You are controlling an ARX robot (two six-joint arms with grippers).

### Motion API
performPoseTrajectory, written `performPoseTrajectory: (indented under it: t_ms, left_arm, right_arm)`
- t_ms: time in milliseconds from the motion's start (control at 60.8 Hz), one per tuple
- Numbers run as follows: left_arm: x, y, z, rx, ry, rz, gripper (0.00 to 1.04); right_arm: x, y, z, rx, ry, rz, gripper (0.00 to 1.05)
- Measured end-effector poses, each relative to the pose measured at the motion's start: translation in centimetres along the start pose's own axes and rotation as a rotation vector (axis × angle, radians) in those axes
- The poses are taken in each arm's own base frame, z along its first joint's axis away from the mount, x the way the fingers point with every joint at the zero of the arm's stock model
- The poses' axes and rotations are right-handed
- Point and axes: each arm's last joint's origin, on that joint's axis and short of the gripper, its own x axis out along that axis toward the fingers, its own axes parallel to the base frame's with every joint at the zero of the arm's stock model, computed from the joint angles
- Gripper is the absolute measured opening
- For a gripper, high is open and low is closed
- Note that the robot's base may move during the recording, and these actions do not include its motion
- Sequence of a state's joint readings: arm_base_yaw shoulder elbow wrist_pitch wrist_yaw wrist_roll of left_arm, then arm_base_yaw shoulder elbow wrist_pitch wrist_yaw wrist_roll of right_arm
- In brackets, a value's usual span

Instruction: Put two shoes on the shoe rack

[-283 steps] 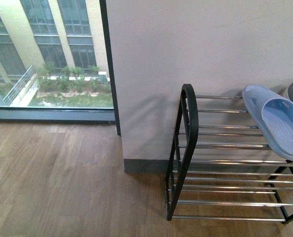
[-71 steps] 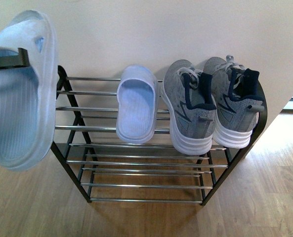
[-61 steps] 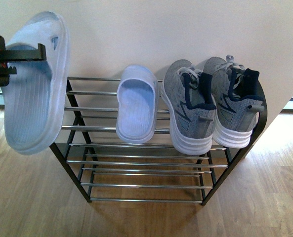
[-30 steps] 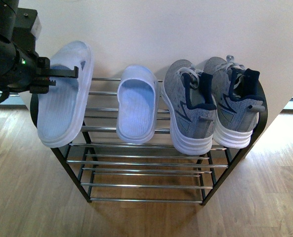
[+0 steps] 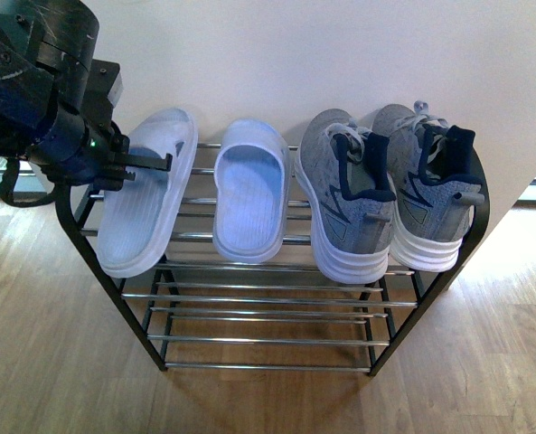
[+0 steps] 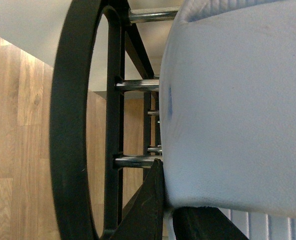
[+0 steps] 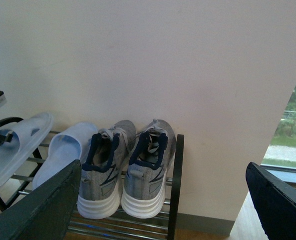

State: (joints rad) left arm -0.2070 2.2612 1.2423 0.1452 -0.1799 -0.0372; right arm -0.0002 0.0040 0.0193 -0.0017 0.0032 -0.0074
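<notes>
Half a second ago the pale blue slipper (image 5: 148, 203) was hanging over the left end of the shoe rack (image 5: 277, 298); now my left hand (image 5: 145, 163) has carried it right and lower, and it lies on the top chrome bars at the left end, just beside the second slipper (image 5: 249, 201).

I can read no brand name or writing on any shoe. Each grey sneaker only has a dark angular mark on its side, too small for me to make out.

My left hand is closed on the slipper: one black finger lies across the strap in the front view, and the left wrist view shows a dark fingertip (image 6: 148, 210) pressed against the slipper's smooth, matte, foam-like edge. The footbed has fine ribs. My right hand (image 7: 170, 205) is spread wide, its two dark fingers at the edges of the right wrist view, holding nothing, near me and well apart from the rack.

The two shoes already stand on the top tier at the right end, touching each other, heels towards me: the left sneaker (image 5: 349, 194) and the right sneaker (image 5: 426, 185). Their uppers are grey speckled knit, the soles thick, white and layered, the collars dark navy, with pale laces.

The rack has a black curved frame and shiny round metal bars in tiers. It stands on a wooden floor (image 5: 60, 362) against a plain pale wall (image 5: 340, 54).
</notes>
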Motion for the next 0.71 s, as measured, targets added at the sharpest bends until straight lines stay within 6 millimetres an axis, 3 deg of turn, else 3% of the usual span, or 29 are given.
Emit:
performPoseTrajectory:
  t_ms: [362, 609, 707]
  left_arm:
    - [1.4, -0.2, 1.7, 0.0, -0.045, -0.004, 0.02]
    - [1.9, -0.5, 1.6, 0.007, -0.04, 0.005, 0.02]
    - [1.9, -0.7, 1.5, 0.003, -0.035, -0.02, 0.18]
  right_arm:
    - [0.0, 0.0, 0.0, 0.0, 0.0, 0.0, 0.95]
    - [0.0, 0.0, 0.0, 0.0, 0.0, 0.0, 0.95]
    - [0.0, 0.0, 0.0, 0.0, 0.0, 0.0, 0.95]
